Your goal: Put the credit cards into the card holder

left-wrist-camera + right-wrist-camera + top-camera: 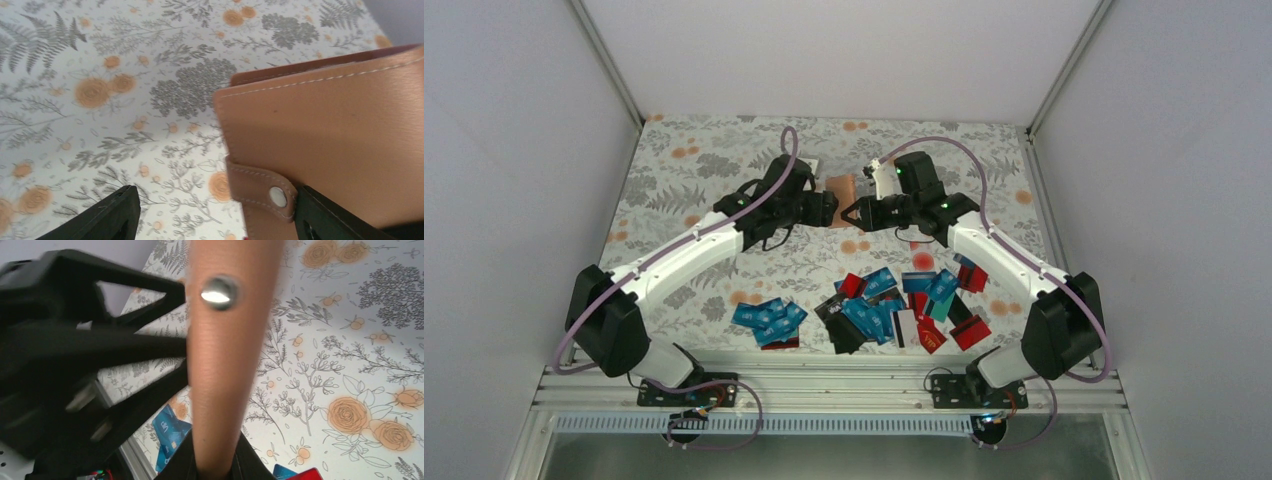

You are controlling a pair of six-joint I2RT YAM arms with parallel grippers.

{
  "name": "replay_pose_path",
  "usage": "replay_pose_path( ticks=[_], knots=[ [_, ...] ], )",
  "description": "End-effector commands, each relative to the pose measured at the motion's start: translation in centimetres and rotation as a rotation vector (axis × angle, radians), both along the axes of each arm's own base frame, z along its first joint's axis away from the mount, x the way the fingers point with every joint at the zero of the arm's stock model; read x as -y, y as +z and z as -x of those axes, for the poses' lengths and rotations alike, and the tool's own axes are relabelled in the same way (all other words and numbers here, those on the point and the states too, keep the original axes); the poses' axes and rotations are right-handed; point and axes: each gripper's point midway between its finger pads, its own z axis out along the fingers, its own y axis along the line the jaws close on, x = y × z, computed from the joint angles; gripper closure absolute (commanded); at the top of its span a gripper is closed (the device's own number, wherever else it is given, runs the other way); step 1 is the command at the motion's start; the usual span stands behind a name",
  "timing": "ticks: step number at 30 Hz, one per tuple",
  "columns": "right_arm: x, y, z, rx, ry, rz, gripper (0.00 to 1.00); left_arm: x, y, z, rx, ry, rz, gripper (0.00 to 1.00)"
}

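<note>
The tan card holder (842, 190) is held up off the table at the back middle, between both grippers. My right gripper (856, 213) is shut on its lower edge; in the right wrist view the holder (225, 365) stands edge-on with its metal snap showing, pinched between the fingers (215, 465). My left gripper (829, 208) is open, jaws wide apart (215, 220); the holder's snap strap (265, 192) lies against its right finger (330, 220). The credit cards (894, 300), blue, teal, red and black, lie scattered near the front, with a second small pile (769, 318) to the left.
The floral tablecloth (694, 180) covers the table. White walls close in the left, right and back sides. A metal rail (824, 385) runs along the front edge by the arm bases. Blue cards (167, 430) and a red one (305, 474) show below the right gripper.
</note>
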Motion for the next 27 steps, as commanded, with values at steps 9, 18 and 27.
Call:
replay_pose_path(
  ticks=[9,18,27],
  knots=[
    [-0.3,-0.3,-0.4,-0.014,-0.033,0.024,0.96,-11.7,-3.6,-1.0,-0.071,0.256,-0.102,0.3],
    [-1.3,-0.7,-0.7,-0.046,-0.001,0.007,0.96,-5.3,2.5,2.6,0.043,-0.099,0.222,0.23],
    [-1.5,-0.3,-0.3,-0.05,0.016,-0.016,0.96,-1.1,1.5,2.2,-0.003,-0.177,0.23,0.24]
  ],
)
